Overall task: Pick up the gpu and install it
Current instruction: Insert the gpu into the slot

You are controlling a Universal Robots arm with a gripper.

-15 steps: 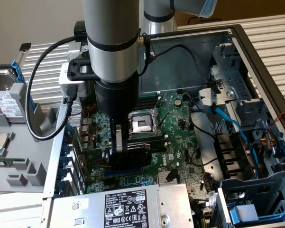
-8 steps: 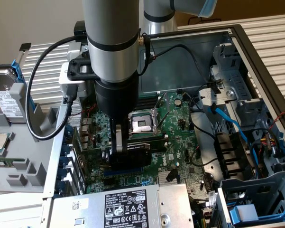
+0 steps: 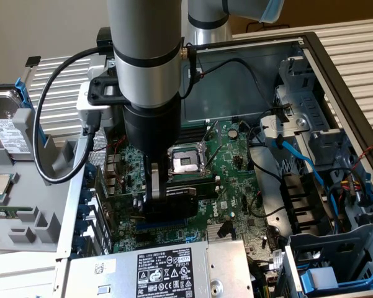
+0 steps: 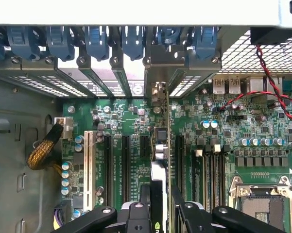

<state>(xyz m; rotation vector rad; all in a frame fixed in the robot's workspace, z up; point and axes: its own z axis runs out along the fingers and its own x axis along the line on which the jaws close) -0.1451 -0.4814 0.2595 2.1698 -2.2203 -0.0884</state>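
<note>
**Gripper (image 4: 160, 191) pinches gpu (image 4: 159, 145) edge-on over the slots**

Lying open, the computer case (image 3: 236, 93) turns its motherboard (image 4: 262, 131) upward. The card stands upright between the fingers, likely so its connector edge faces the expansion slots (image 4: 125, 160) and its silver bracket (image 4: 158, 92) lines up with the rear openings (image 4: 102, 85).

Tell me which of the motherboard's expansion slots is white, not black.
The outermost slot, the one nearest the braided yellow cable; all the other slots are black.

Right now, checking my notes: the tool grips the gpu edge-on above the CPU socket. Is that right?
Not quite. The tool grips the gpu edge-on above the expansion slots, not the CPU socket, which lies off to one side. The wrist view shows it.
</note>
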